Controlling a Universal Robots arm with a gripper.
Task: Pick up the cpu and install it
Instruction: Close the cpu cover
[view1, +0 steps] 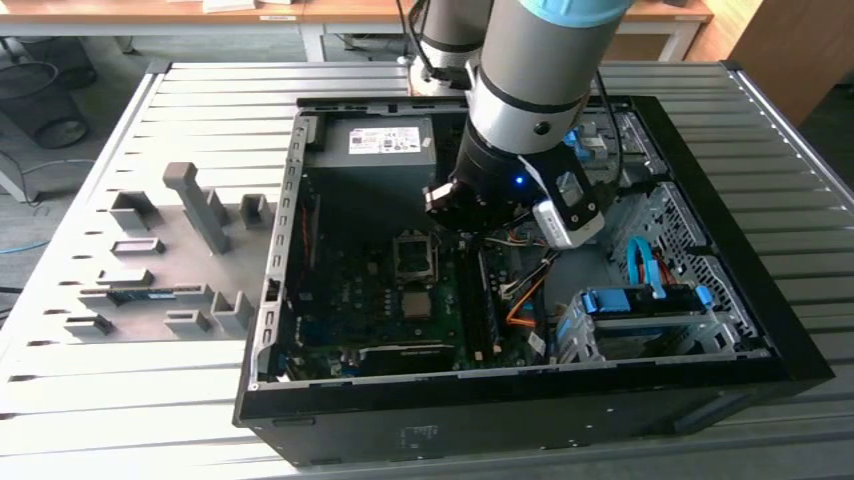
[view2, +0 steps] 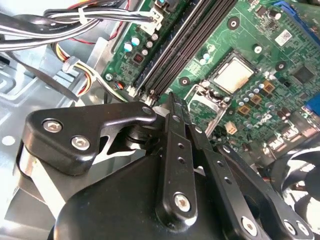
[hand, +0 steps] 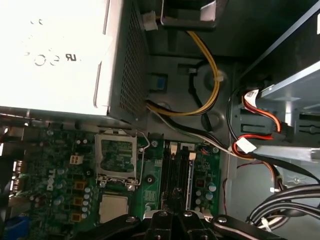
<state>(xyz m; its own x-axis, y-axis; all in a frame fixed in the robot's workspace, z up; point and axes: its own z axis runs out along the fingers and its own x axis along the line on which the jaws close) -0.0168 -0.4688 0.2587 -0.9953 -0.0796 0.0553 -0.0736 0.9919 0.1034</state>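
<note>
The cpu (view1: 418, 305) is a small silver-grey square lying flat on the green motherboard (view1: 347, 300), just beside the dark socket frame (view1: 414, 256). Both wrist views show the cpu (view2: 233, 75) (hand: 114, 208) next to the socket frame (view2: 204, 98) (hand: 116, 158). My gripper (view1: 462, 236) hangs inside the open computer case, above the board near the memory slots (view1: 478, 292). Its black fingers (view2: 173, 117) look closed together with nothing between them. The gripper (view2: 173, 101) (hand: 175, 209) stands a short way off the cpu and does not touch it.
The grey power-supply box (view1: 380, 140) (hand: 55, 55) sits at the far end of the case. Cable bundles (view2: 75, 20) (hand: 250, 145) and a blue drive cage (view1: 641, 305) crowd the exterior view's right. A grey fixture tray (view1: 160, 260) lies on the slatted table left of the case.
</note>
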